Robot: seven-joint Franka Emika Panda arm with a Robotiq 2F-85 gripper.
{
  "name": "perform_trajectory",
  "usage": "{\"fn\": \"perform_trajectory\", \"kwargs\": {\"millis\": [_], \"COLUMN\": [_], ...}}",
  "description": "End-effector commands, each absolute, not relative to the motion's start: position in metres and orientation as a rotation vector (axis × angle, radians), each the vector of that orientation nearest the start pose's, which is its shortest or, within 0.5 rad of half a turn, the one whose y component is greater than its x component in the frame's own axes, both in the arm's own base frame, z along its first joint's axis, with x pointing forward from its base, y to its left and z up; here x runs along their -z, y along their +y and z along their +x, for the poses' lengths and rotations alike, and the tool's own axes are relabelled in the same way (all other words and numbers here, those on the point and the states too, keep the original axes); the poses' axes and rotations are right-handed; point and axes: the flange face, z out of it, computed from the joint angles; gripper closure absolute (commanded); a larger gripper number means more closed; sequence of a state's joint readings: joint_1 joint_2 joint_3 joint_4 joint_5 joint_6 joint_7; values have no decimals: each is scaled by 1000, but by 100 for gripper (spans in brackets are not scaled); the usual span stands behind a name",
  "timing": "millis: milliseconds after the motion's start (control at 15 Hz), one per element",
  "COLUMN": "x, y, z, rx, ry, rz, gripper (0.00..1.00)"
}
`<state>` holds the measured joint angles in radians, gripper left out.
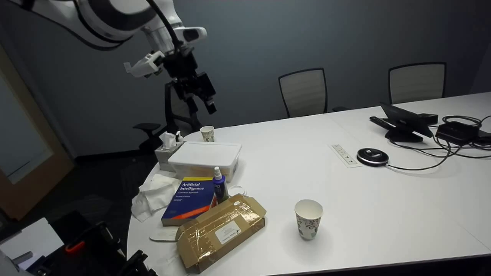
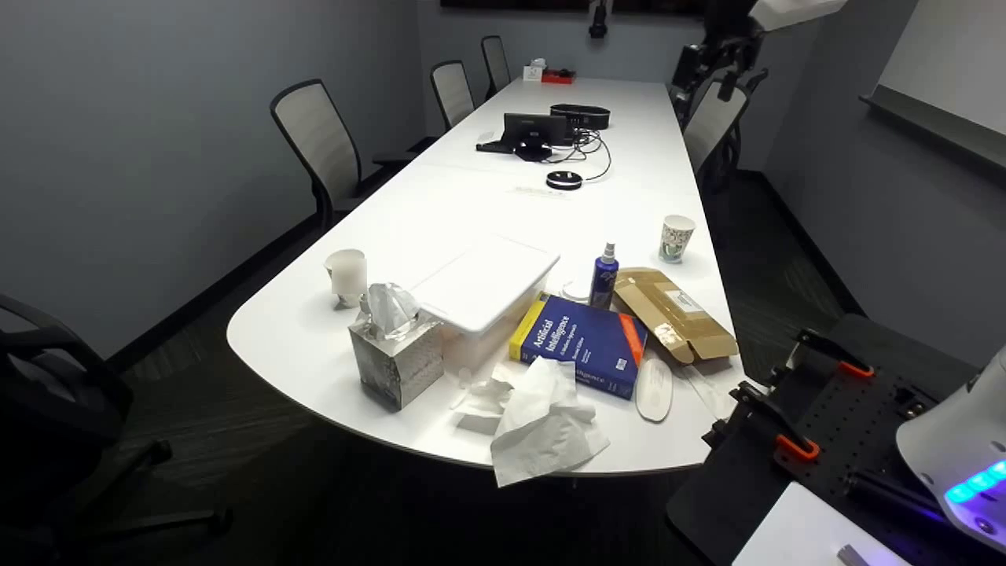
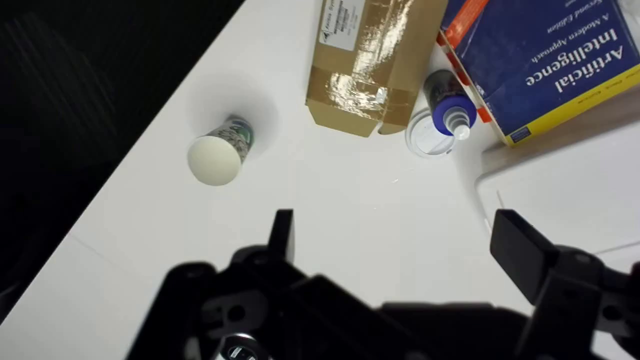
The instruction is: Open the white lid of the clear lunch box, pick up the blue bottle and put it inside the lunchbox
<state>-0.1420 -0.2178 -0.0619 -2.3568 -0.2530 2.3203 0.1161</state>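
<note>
High overhead, the pincer [image 3: 397, 232] hung above the table [image 1: 287, 184], fully released, its jaws spread wide with white tabletop showing between them in the wrist view. And down below, there was the bottle [image 1: 219, 187]! Upright on the table it stood, white nozzle [image 1: 217, 172] on top, tucked between the book [image 1: 191, 201] and the carton [image 1: 234, 214] in both exterior views. From the wrist it stood right along the book's page edge, a white disc [image 3: 429, 136] lying by its foot; whether bottle and book touched, I couldn't tell.

Over to the lunch box [image 1: 197, 171], and the lid [image 1: 207, 152] was on, lying flat across the top! Through the clear walls the inside was too hazy to make out. Close beside it came the tissue box [image 2: 401, 365], a tissue [image 2: 391, 308] poking up, with a pump [image 1: 179, 135] and a patterned cup [image 1: 207, 135] near by. Another cup [image 1: 308, 225] stood upright near the carton, well apart from the lunch box.

The cloth [image 2: 550, 428] lay crumpled by the book, one corner drooping past the table's edge in an exterior view. A white oval [image 1: 163, 234] peeped out from behind the carton in an exterior view. Farther along, a black puck [image 1: 372, 157] trailed its cable [image 1: 418, 169], a dark screen [image 1: 406, 119] stood tilted, and chairs [image 1: 303, 92] lined the table.
</note>
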Motion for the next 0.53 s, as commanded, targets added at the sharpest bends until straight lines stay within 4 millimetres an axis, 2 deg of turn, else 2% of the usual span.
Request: {"fn": "perform_trajectory", "kwargs": {"millis": [0,67,133,333,467], "x": [-379,-361,-342,-299,-278], "y": [-73,-67,-63,-52,-48], "z": [543,559,572,592,596], "rx": [279,260,228,122,72], "ry": [357,385,408,478,526], "rz": [-3273,-3258,-3246,-3192,-3159], "gripper": [0,8,26,51,65]}}
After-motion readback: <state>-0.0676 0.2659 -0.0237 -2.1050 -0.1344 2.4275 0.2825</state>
